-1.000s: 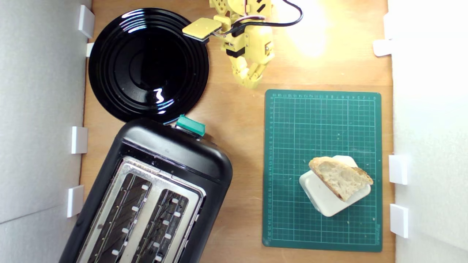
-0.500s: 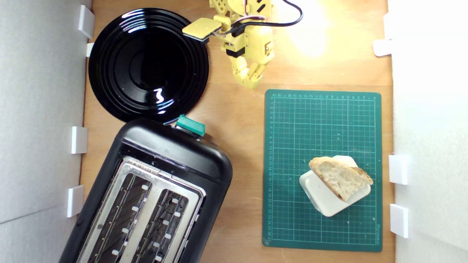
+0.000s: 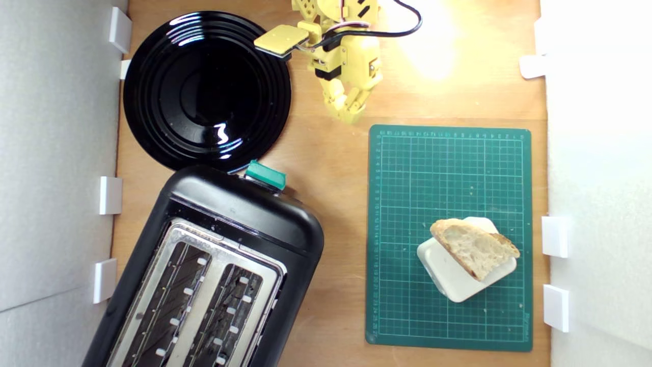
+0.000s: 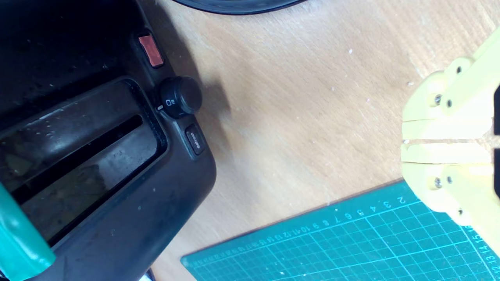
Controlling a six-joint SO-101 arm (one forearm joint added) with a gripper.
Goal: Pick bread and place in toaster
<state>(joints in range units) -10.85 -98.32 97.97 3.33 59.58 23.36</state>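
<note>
While the bread (image 3: 474, 247) lies untouched on a cream rounded-square block (image 3: 451, 278) in the lower right of the exterior view, the task has yet to get under way: nothing has been picked up and both slots of the toaster (image 3: 206, 272), at the lower left, stand empty, its teal lever (image 3: 265, 174) at the end facing the black plate (image 3: 206, 89) in the upper left. The block sits on a green cutting mat (image 3: 448, 173) that covers the right side of the wooden tabletop (image 3: 331, 168). The yellow tool (image 3: 350, 114) hangs at the top centre of that frame, just above the mat's upper-left corner and well apart from the slice. Seen in the wrist view, the tool (image 4: 406, 141) has its jaws pressed together with only a thin seam between them, gripping nothing and touching nothing. Everything remains to be done: the reach to the bread, the grasp, the carry across and the drop into a slot.
</note>
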